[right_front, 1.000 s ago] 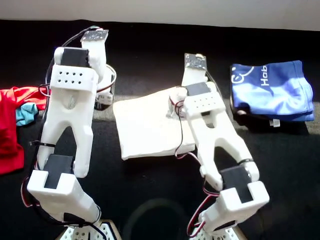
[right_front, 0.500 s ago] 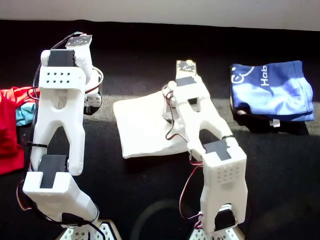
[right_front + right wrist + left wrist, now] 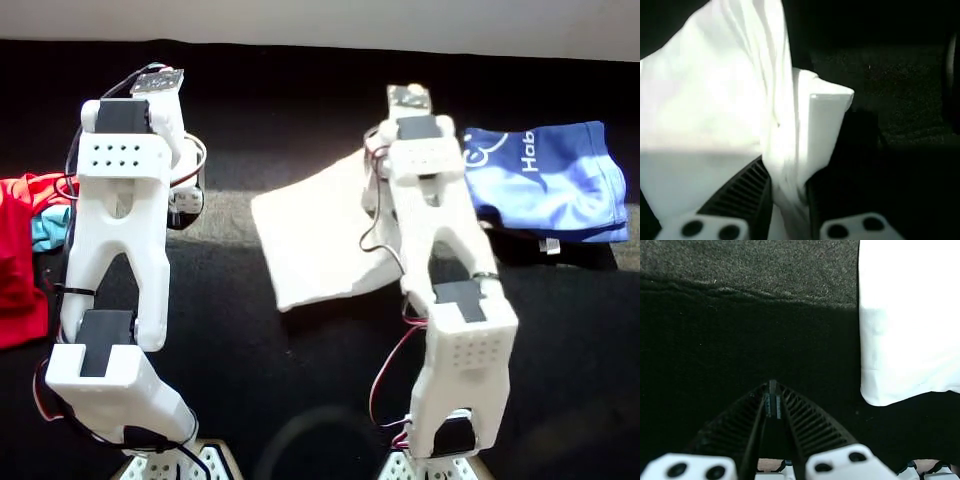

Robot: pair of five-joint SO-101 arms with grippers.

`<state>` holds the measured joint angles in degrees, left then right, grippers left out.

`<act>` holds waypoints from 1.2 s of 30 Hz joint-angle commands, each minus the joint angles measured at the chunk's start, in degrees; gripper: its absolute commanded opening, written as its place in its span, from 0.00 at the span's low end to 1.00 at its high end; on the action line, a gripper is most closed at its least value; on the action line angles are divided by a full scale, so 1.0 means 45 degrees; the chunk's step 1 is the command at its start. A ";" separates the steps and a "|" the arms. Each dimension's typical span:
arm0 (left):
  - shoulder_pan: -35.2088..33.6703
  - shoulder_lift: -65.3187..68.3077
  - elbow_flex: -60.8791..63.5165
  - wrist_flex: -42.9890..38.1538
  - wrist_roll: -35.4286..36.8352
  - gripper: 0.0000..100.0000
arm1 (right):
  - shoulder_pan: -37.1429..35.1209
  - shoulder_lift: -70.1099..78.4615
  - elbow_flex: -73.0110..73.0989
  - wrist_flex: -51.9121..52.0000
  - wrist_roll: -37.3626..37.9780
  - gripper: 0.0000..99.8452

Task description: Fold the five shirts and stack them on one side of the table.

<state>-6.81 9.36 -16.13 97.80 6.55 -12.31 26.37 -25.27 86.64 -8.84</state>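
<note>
While its jaws are pinched shut on a bunched fold of the white shirt (image 3: 715,100), the right gripper (image 3: 790,192) holds that edge raised from the table (image 3: 300,90). The rest of the cloth lies folded between the two arms. The left gripper (image 3: 772,402) is closed on nothing, low over the dark cover just beside the shirt's corner. Farther right lies the blue shirt (image 3: 545,180), folded. It seems to rest on something dark, perhaps another folded garment, though shadow leaves that unsure. At the left edge the red shirt (image 3: 20,250) and the teal shirt (image 3: 52,225) lie crumpled together. I judge the task about midway: the white one is folded but not yet stacked, and two are untouched. No bin or tray serves here — the pile sits straight on the table
</note>
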 commanded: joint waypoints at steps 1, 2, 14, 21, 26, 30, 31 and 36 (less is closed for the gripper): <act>-0.0166 -0.0772 -0.0029 -0.0117 0.0039 0.01 | 0.0830 -0.2022 -0.1123 0.0733 0.1641 0.01; -0.0166 -0.0752 -0.0010 -0.0234 0.0039 0.01 | 0.0967 -0.2295 -0.1299 0.1006 0.2110 0.01; -0.0147 -0.0674 -0.0010 -0.0430 0.0059 0.01 | 0.3468 -0.3468 -0.4894 0.1807 0.5255 0.01; -0.0147 -0.0674 -0.0010 -0.0430 0.0059 0.01 | 0.4952 -0.3409 -0.6828 0.1729 0.5333 0.01; -0.0166 -0.0674 -0.0010 -0.0430 0.0059 0.01 | 0.5910 -0.2589 -0.6418 0.1123 0.6681 0.01; -0.0166 -0.0674 -0.0010 -0.0410 0.0059 0.01 | 0.7004 -0.0733 -0.6222 -0.0713 0.7189 0.01; -0.0166 -0.0674 -0.0010 -0.0410 0.0059 0.01 | 0.7179 -0.0186 -0.6222 -0.1201 0.7385 0.01; -0.0166 -0.0694 -0.0010 -0.0410 0.0059 0.01 | 0.7433 0.1983 -0.6222 -0.2882 0.8576 0.01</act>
<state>-6.81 9.36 -15.96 96.57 6.55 20.40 32.97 -52.79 77.49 27.03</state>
